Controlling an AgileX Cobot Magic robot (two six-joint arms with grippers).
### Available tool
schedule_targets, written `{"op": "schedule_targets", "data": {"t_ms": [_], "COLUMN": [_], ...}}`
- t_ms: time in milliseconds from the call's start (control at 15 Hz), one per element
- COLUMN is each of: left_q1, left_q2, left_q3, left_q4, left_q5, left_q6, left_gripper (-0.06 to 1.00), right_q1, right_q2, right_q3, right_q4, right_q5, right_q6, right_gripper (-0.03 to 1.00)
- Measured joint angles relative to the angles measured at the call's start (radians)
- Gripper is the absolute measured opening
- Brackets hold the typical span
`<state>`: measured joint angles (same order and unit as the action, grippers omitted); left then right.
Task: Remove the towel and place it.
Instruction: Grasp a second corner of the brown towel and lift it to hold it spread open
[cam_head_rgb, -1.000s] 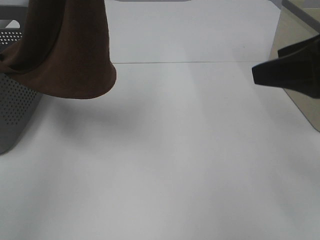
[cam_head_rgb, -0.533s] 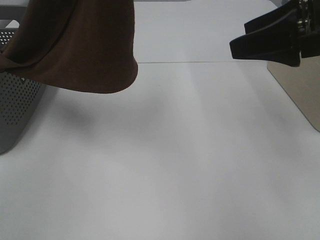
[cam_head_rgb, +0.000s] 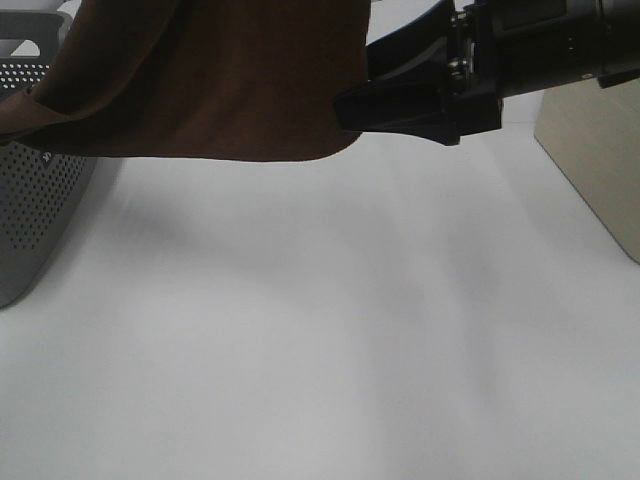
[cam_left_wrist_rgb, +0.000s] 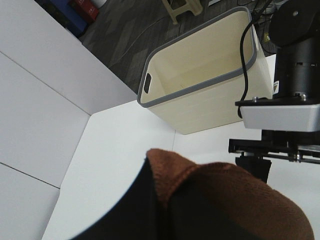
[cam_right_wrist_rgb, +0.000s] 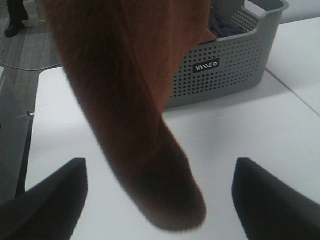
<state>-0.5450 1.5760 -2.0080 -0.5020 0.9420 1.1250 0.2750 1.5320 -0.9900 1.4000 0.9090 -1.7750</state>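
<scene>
One towel (cam_head_rgb: 200, 80) hangs from the clenched left gripper (cam_left_wrist_rgb: 160, 200), its low tip facing the right gripper's (cam_right_wrist_rgb: 160, 165) spread jaws.

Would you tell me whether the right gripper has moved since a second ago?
Yes. The right gripper has swung left, away from the cream bin, up to the hanging towel.
</scene>
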Motion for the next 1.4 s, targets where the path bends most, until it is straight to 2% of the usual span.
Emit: {"op": "schedule_targets", "data": {"t_ms": [200, 400, 533, 733, 933, 1400], "left_q1": [0.001, 0.001, 0.001, 0.001, 0.001, 0.001], "left_q2": [0.0, 0.0, 0.0, 0.0, 0.0, 0.0], "left_q3": [0.0, 0.0, 0.0, 0.0, 0.0, 0.0], "left_q4": [0.0, 0.004, 0.024, 0.053, 0.083, 0.109], "left_q5": [-0.032, -0.069, -0.073, -0.073, -0.073, -0.056], "left_q6": [0.0, 0.0, 0.0, -0.018, -0.044, -0.078], "left_gripper": [0.0, 0.0, 0.0, 0.0, 0.0, 0.0], "right_q1": [0.069, 0.108, 0.108, 0.108, 0.108, 0.108], "right_q2": [0.036, 0.039, 0.039, 0.039, 0.035, -0.037], "right_q3": [-0.039, -0.041, -0.041, -0.043, -0.046, -0.046], "right_q4": [-0.004, -0.058, -0.082, -0.09, -0.099, -0.204], "right_q5": [0.032, 0.084, 0.051, 0.021, 0.019, 0.011], "right_q6": [-0.001, 0.013, 0.044, 0.086, 0.121, 0.22], "right_gripper": [0.77, 0.75, 0.66, 0.4, 0.28, 0.28]}}
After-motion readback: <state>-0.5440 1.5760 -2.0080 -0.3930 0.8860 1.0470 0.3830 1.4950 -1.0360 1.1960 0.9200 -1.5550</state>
